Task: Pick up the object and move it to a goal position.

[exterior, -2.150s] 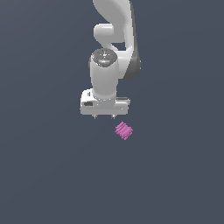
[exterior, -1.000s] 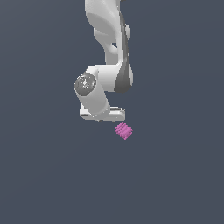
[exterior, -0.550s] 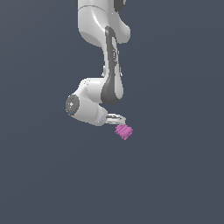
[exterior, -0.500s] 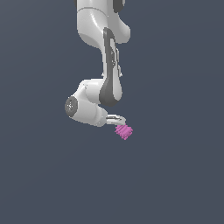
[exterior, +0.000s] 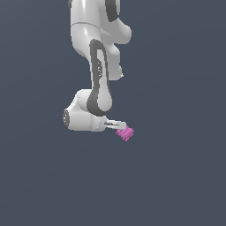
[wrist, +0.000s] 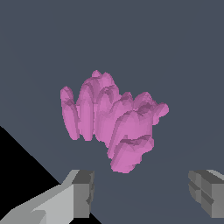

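My white two-finger gripper [exterior: 118,126] spread wide, holding nothing. Wrist view: grey finger pads [wrist: 83,193] far apart, small magenta-pink ridged blocky lump [wrist: 111,124] ahead of the gap between them, not yet between pads. Exterior view: lump [exterior: 126,133] at 4 o'clock from my white wrist housing [exterior: 84,117], just beyond fingertips; contact unclear. Lump on plain dark grey surface [exterior: 176,176]. Nothing standing in path to lump.
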Robot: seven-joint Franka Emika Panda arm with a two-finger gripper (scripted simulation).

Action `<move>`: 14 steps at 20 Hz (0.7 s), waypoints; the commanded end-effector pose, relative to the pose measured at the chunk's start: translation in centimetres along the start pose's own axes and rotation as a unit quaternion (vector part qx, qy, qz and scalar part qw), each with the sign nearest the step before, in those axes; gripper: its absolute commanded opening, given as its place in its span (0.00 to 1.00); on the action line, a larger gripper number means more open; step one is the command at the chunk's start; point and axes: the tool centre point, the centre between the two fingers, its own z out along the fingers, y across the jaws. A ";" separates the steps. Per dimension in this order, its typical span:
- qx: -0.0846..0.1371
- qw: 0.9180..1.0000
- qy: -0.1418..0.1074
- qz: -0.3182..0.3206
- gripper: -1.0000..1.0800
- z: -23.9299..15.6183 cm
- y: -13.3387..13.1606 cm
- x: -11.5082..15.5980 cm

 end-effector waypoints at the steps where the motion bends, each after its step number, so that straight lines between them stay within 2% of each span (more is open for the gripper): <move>1: 0.022 1.000 -0.010 0.003 0.81 0.2 -0.3 0.0; 6: 0.044 0.999 -0.020 0.007 0.81 0.4 -0.7 0.1; 14: 0.044 0.999 -0.020 0.007 0.81 1.4 -0.7 0.0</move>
